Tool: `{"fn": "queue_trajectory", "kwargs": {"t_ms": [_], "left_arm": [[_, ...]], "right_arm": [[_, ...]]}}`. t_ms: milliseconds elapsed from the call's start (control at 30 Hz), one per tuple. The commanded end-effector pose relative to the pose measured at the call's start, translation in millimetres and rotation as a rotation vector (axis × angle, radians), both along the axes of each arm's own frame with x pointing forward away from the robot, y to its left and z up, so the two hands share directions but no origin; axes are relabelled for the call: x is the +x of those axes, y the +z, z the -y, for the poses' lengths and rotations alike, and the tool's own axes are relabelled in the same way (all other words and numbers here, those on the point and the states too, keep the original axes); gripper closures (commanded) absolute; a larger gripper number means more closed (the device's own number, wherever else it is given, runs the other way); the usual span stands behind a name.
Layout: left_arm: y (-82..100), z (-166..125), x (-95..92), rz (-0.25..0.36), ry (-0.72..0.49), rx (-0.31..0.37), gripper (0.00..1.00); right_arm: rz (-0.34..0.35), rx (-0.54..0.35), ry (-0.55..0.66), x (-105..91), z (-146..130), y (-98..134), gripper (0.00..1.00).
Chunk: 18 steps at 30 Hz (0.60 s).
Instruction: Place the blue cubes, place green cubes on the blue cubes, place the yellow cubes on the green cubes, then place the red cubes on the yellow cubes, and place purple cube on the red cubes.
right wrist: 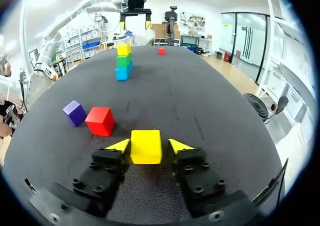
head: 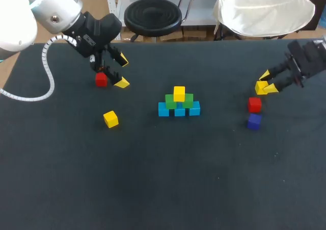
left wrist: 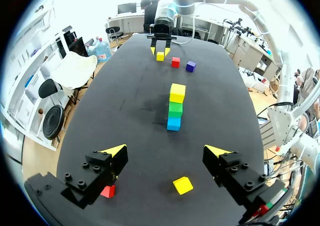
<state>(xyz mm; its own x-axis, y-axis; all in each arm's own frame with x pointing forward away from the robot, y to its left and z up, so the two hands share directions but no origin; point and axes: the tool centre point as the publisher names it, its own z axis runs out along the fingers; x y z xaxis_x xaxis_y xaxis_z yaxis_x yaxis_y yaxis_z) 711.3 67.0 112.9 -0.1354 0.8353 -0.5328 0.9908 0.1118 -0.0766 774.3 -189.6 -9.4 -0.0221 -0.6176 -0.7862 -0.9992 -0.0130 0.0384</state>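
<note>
Left pincer (head: 123, 72) was held open, right pincer (head: 266, 83) was closing.
Cubes (head: 179, 103) were counted: three blue (head: 164, 109), two green (head: 170, 100), three yellow (head: 110, 119), two red (head: 254, 104), one purple (head: 253, 121).

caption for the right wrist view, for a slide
Right gripper around a yellow cube, red cube and purple cube beside it, the half-built cube stack ahead.

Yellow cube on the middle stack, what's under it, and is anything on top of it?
The yellow cube rests on two green cubes, themselves on a row of three blue cubes. Nothing sits on top. The green tops beneath it are covered.
</note>
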Motion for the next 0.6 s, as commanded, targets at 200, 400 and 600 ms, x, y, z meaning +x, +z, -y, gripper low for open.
{"fn": "queue_trajectory", "kwargs": {"t_ms": [200, 400, 600], "left_arm": [[-0.1, -1, -0.4, 0.001, -0.001, -0.001, 0.00], [-0.1, -1, -0.4, 0.001, -0.001, -0.001, 0.00], [-0.1, -1, -0.4, 0.001, -0.001, -0.001, 0.00]], "right_arm": [[0.009, 0.013, -0.004, -6.3, 3, 13, 1.00], [0.036, -0.020, -0.006, -17.8, 2, 50, 1.00], [0.015, -0.074, -0.008, -30.2, -14, 82, 1.00]]}}
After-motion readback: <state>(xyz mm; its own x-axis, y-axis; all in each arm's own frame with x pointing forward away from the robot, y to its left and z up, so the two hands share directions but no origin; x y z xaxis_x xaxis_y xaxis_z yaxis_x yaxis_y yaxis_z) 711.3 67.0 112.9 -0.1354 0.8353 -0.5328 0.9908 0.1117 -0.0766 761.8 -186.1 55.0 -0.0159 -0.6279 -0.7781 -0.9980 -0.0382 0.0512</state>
